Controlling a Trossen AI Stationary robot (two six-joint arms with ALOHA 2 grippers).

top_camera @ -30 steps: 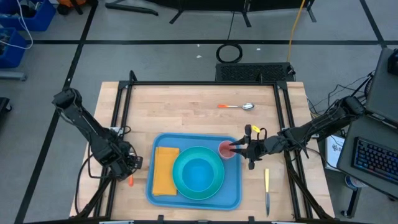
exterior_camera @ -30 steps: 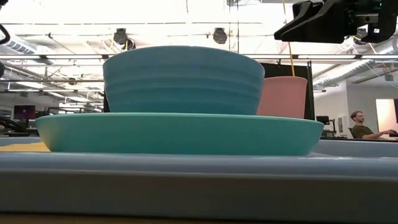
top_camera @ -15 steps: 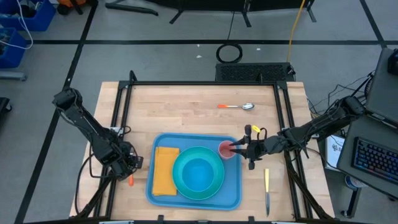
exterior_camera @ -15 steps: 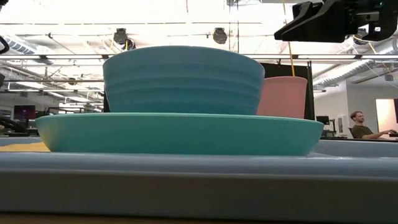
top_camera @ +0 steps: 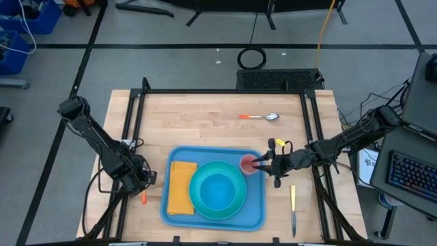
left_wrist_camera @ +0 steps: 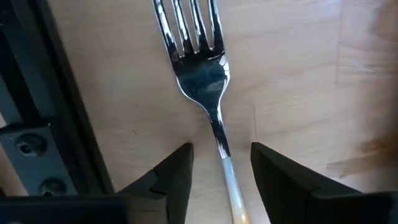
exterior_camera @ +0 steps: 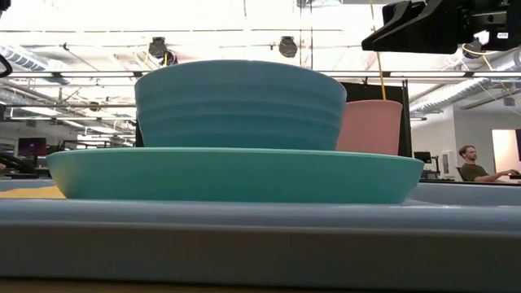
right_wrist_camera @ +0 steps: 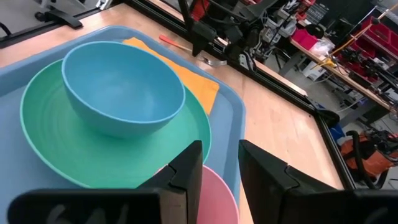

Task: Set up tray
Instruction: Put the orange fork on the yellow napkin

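The blue tray (top_camera: pixel 257 216) lies near the table's front edge. It carries an orange napkin (top_camera: pixel 180 188), a turquoise plate (top_camera: pixel 239 203) with a blue bowl (top_camera: pixel 218 189) in it, and a pink cup (top_camera: pixel 248 165) standing in its far right corner. My right gripper (top_camera: pixel 262 162) hovers open just above the cup's right side; the low view shows it (exterior_camera: pixel 423 26) higher than the cup (exterior_camera: pixel 370 126). My left gripper (left_wrist_camera: pixel 221 171) is open and low over the table left of the tray. Its fingers stand on either side of the neck of a fork (left_wrist_camera: pixel 205 68), which lies flat on the wood.
A spoon (top_camera: pixel 263 117) with an orange handle lies on the far part of the table. A knife (top_camera: pixel 293 208) lies right of the tray near the front edge. Black frame rails (top_camera: pixel 136 116) run along the table's left, right and far sides. A person sits in the room beyond (exterior_camera: pixel 472 163).
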